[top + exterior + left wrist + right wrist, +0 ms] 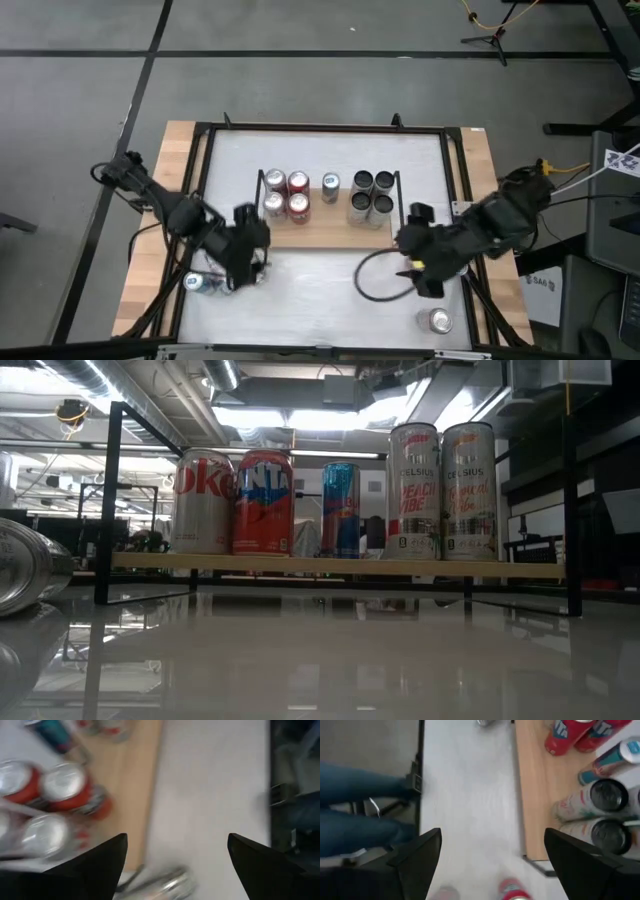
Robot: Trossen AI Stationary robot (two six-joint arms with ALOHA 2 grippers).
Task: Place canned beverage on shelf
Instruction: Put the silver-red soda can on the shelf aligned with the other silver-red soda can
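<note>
shelf [330, 222]: light-brown wooden board, thin black end rails, cans [286, 194] upright.

Two tall silver cans [440, 490] on the light wooden shelf [330, 567] read "CELSIUS"; one adds "PEACH VIBE". A silver can with red lettering [203, 501] shows "oke".

A lab: exposed ceiling ducts [180, 390], tripod [492, 38] and cables on bare floor.

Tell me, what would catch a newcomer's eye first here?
The wooden shelf at mid-table, lined with cans: red and silver ones at one end, a blue can in the middle, four tall cans at the other. Both arms hover in front, the left gripper and right gripper open and empty.
</note>
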